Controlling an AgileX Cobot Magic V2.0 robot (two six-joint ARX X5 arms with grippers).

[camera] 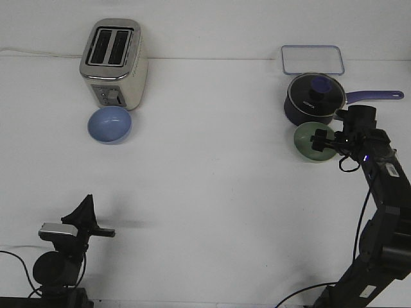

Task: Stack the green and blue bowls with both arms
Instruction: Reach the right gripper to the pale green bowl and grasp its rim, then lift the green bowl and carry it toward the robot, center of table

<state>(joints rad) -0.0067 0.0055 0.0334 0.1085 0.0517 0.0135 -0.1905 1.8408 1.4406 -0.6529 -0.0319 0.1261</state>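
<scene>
The pale blue bowl point(109, 124) sits upright at the back left, just in front of the toaster. The pale green bowl point(307, 142) sits at the back right, just in front of the dark blue saucepan. My right gripper point(323, 142) reaches down over the green bowl's right rim. One finger point(319, 140) shows dark inside the bowl, and I cannot tell how far the jaws are apart. My left gripper point(88, 204) is low at the front left, far from both bowls, with its fingers meeting in a point and holding nothing.
A cream toaster point(114, 63) stands at the back left. A dark blue lidded saucepan point(314, 97) has its handle pointing right. A clear rectangular container lid point(311, 59) lies behind it. The right arm point(382, 212) rises from the front right.
</scene>
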